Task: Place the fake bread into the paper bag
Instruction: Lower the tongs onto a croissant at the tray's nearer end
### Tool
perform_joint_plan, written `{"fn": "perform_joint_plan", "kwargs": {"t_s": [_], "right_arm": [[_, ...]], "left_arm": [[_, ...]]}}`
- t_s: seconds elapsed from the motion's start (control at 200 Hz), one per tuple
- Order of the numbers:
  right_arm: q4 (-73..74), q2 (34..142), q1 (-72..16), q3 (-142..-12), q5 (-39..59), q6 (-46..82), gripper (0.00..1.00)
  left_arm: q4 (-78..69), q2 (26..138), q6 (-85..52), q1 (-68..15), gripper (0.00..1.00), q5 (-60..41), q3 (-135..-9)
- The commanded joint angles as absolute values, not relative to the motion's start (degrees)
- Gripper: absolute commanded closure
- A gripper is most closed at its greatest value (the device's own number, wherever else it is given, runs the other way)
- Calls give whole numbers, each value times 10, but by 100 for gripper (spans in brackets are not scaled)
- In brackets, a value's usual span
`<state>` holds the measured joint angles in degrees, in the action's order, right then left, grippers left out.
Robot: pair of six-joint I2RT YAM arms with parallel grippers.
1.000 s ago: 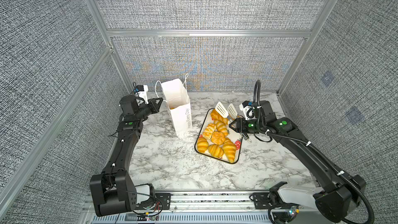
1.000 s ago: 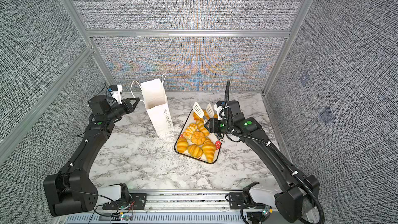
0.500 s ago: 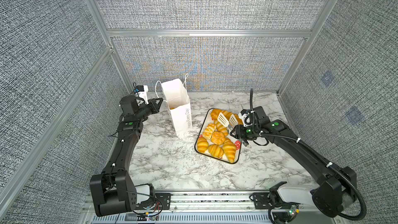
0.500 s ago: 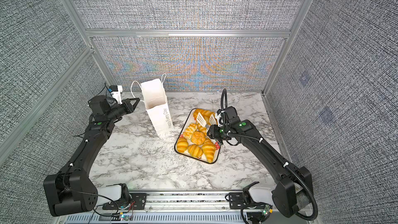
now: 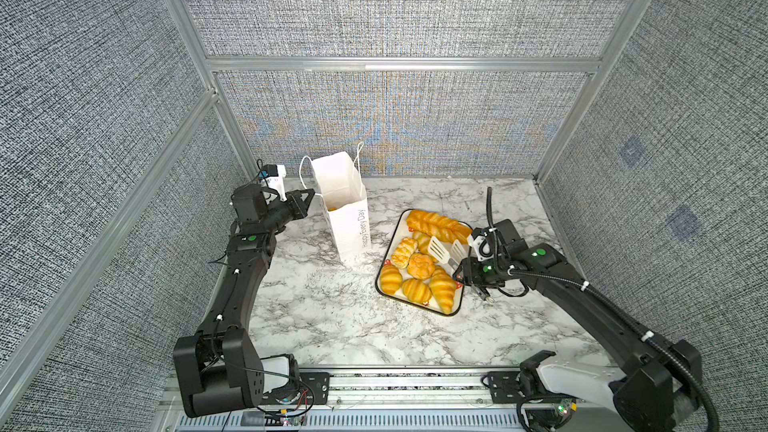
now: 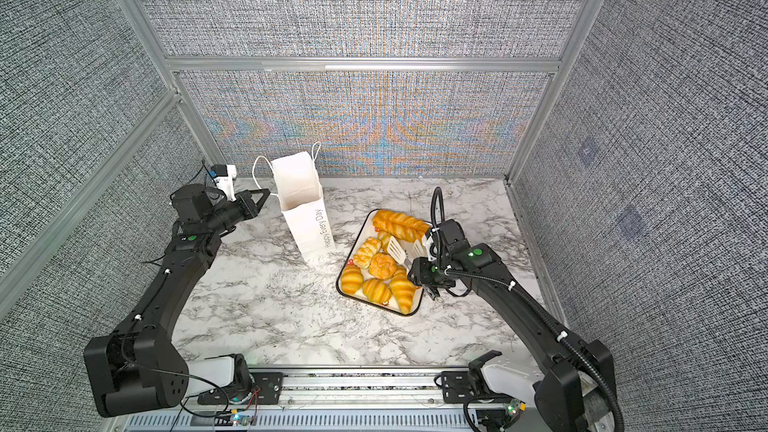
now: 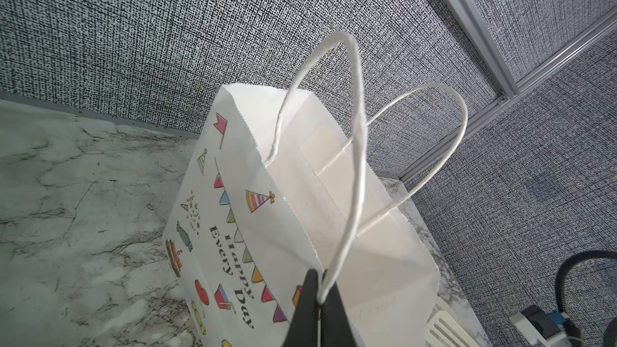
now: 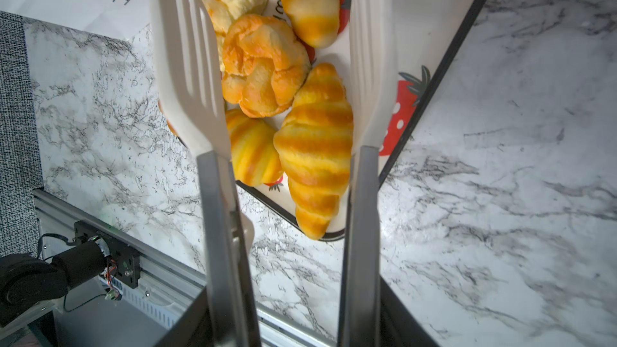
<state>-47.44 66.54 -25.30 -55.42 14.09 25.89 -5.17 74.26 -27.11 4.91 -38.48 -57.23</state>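
Note:
The white paper bag (image 5: 348, 228) (image 6: 308, 222) (image 7: 267, 228) stands upright at the back left, and a bit of orange shows inside it. My left gripper (image 5: 309, 197) (image 6: 262, 195) (image 7: 319, 302) is shut on its near cord handle (image 7: 357, 148). The fake bread (image 5: 419, 268) (image 6: 382, 268) lies on the strawberry-print tray (image 5: 377, 284) (image 8: 417, 11), with the long braided loaf (image 5: 436, 222) at the far end. My right gripper (image 5: 465, 272) (image 6: 417, 272) (image 8: 293, 328), part open, holds the white slotted tongs (image 5: 444, 251) (image 8: 187, 61). The tong blades stand apart just above a croissant (image 8: 317, 138) and the round bun (image 8: 263, 65).
Grey fabric walls with aluminium posts close in the marble table (image 5: 332, 317) on three sides. A metal rail (image 5: 395, 380) with the two arm bases runs along the front edge. A black cable (image 5: 490, 209) loops above my right wrist.
My right arm has carried the tongs from the tray's far end down and nearer, over the croissants and bun. The left arm and the bag have not moved.

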Motion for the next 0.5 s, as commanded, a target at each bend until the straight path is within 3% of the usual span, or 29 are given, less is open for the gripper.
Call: {"fn": "perform_joint_plan", "kwargs": {"t_s": [0.0,0.495], "right_arm": [[-512,647,-255,-547,150,276,45],[-586,611,-271,-535,163,296,43]], "left_arm": [[-70,743,-275,48,100,-395,-572],[-68,737,-269,48,100,-388,-572]]}}
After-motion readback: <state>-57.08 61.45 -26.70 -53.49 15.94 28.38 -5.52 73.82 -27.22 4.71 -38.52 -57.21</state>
